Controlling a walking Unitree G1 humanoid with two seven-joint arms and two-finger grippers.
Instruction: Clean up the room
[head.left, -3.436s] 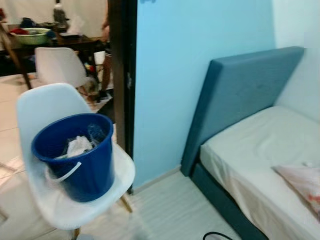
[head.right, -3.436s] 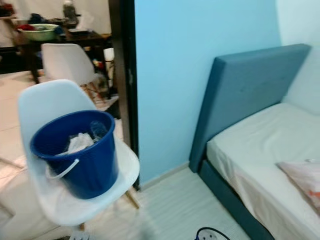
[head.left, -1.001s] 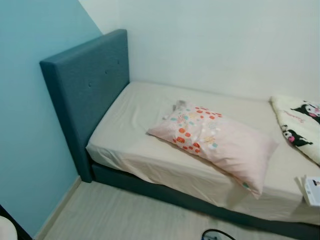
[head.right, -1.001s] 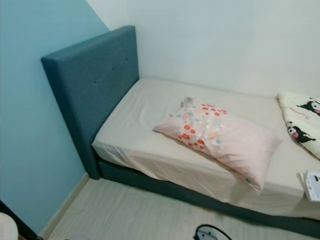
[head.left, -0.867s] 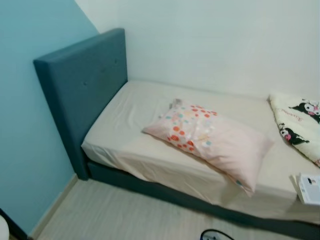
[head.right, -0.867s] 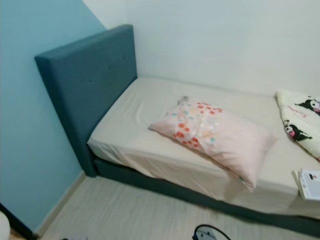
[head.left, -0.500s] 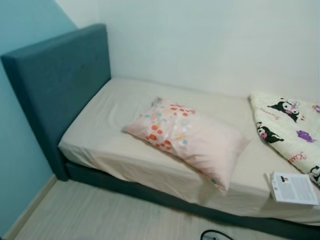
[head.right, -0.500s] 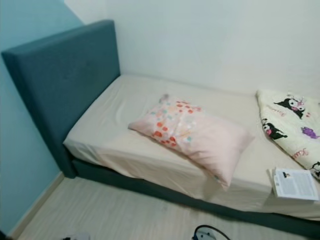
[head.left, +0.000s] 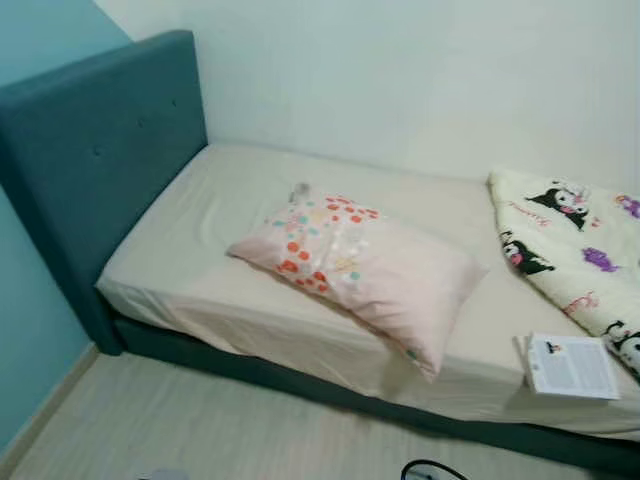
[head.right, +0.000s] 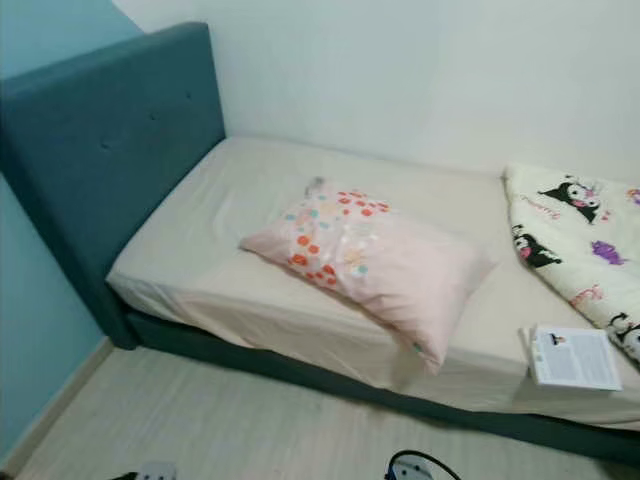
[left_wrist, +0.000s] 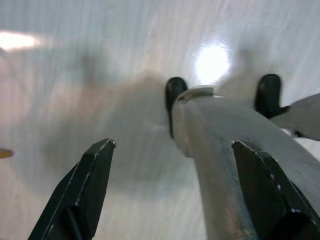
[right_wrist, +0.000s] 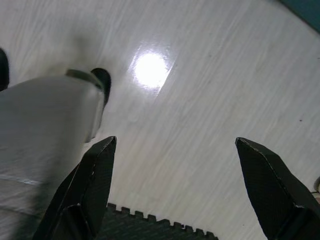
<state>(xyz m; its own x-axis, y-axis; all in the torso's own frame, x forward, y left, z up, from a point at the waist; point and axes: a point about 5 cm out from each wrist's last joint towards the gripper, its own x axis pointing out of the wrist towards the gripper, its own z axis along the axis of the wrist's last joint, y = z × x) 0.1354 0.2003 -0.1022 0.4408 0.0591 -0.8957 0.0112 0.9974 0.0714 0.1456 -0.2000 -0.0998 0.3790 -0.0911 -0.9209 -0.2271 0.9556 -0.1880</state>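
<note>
A bed (head.left: 200, 250) with a cream sheet and a teal headboard (head.left: 90, 150) stands against the white wall. A pink pillow (head.left: 365, 265) with coloured dots lies askew across the mattress near its front edge. A cartoon-print blanket (head.left: 565, 240) is bunched at the right end. A white booklet (head.left: 570, 365) rests on the mattress edge beside it. A small grey scrap (head.left: 299, 190) lies just behind the pillow. My left gripper (left_wrist: 172, 192) hangs open over the pale floor, next to my silver leg. My right gripper (right_wrist: 175, 187) also hangs open above the floor.
Pale wood-look floor (head.left: 200, 430) runs along the front of the bed. A blue wall (head.left: 25, 330) stands at the left of the headboard. A dark foam mat edge (right_wrist: 150, 222) lies under the right gripper. A black cable loop (head.right: 420, 465) is part of my own body.
The camera has swung right, away from the doorway, chair and blue bucket, onto the bed. The blanket and booklet have come into view. Nothing on the bed has moved.
</note>
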